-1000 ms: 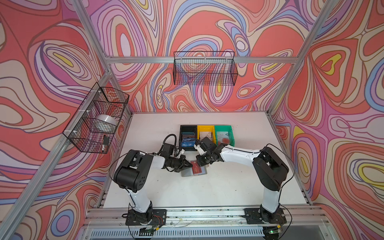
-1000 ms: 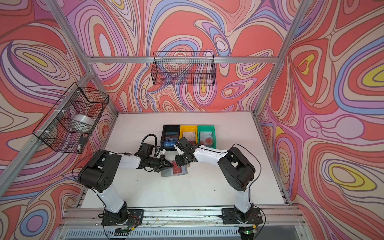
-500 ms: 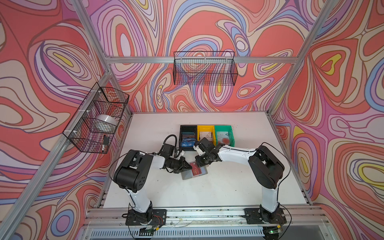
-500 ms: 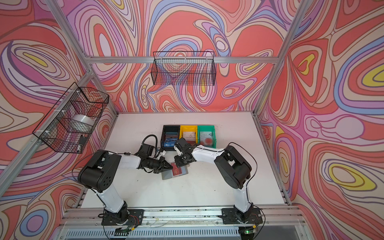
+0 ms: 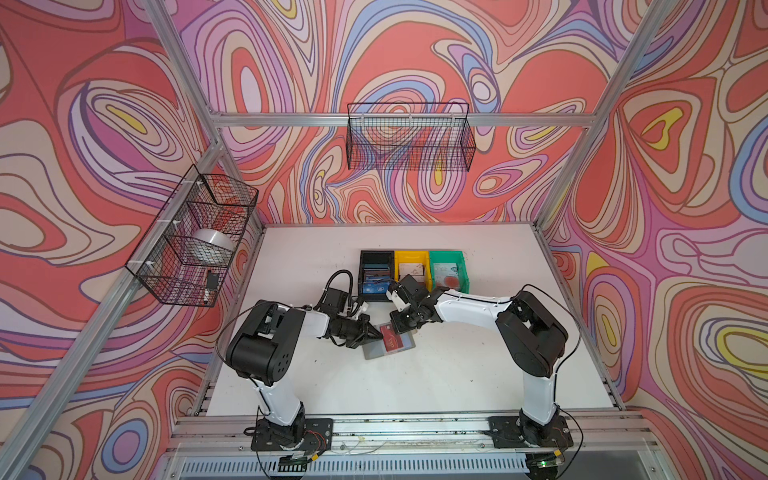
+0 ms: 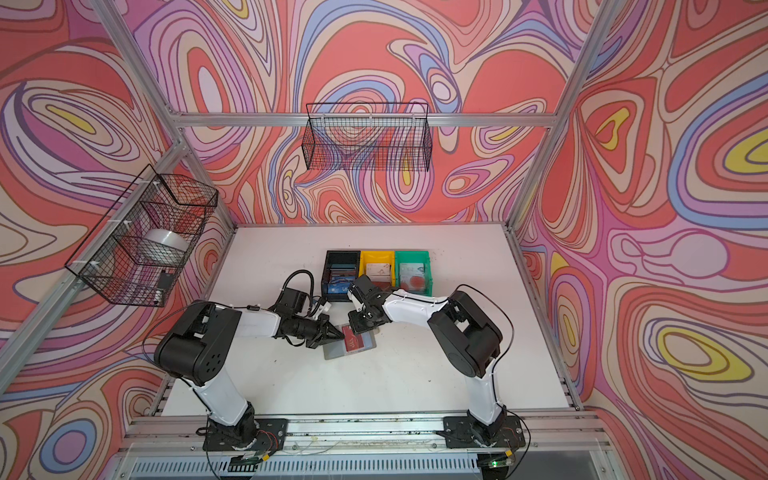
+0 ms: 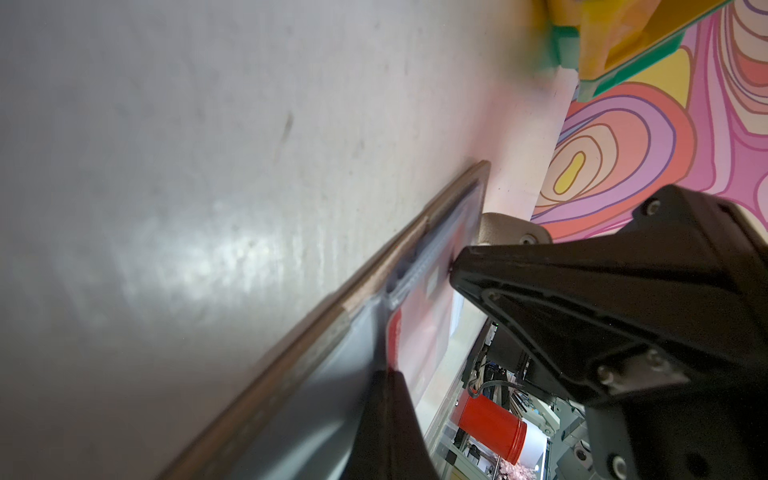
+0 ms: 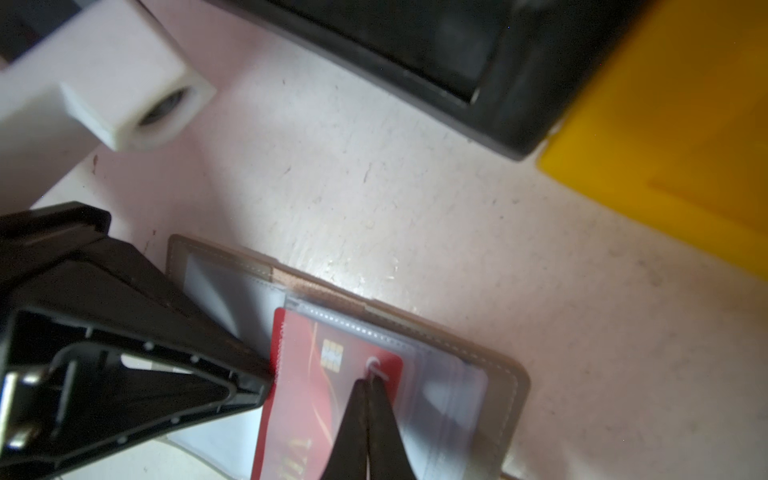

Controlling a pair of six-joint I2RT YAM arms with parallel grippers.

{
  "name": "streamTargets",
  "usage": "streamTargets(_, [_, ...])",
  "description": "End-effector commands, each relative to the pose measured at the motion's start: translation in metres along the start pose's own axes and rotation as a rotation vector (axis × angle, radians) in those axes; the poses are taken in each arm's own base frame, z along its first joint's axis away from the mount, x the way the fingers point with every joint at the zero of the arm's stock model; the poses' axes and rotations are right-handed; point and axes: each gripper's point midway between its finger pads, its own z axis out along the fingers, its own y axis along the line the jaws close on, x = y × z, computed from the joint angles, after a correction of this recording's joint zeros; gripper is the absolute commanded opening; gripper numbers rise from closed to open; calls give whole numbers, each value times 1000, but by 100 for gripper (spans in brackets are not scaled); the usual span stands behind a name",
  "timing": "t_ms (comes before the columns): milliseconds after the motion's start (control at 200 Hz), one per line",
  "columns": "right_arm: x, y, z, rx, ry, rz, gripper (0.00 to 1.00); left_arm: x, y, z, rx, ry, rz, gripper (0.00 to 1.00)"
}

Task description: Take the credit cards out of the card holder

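Step in hand, likely: freeing red card (image 8: 299, 395), partly out of sleeve (image 8: 440, 386). Holder (image 5: 376, 352) open, mid-tabletop (image 5: 457, 374). Right hand (image 8: 369, 384) pressed together, tip on card. Left hand (image 8: 264, 380) pressed together at card's edge; pinch unclear. Next: you pin holder, draw card clear.

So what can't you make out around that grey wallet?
- Whether other cards lie under the red plastic card: right wrist view, the right gripper's shut fingers and glare on the flat grey card holder's clear sleeves cover them.
- Whether the left gripper pinches that card: its tip hides the edge; left wrist view is blurred.
- Near end of the yellow plastic bin: both top views, the right arm covers it.
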Motion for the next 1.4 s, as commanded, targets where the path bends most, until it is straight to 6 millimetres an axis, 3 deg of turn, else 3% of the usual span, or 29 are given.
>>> streamTargets(0, [10,-12,9,45,42,20,6,13,24,-2,-80,12,-82,0])
streamTargets(481, [12,-17,6,51,35,36,5,6,14,-13,-24,-48,-67,0])
streamTargets(571, [13,-18,6,52,38,37,6,3,9,-13,4,-57,-62,16])
streamTargets(611, [13,-18,7,52,39,37,6,1,6,-13,18,-63,-59,18])
streamTargets(821, [17,-20,10,55,52,41,5,-8,-6,-11,80,-78,-53,19])
streamTargets(1392, [19,-20,11,51,56,45,6,-15,1,-7,55,-84,-68,17])
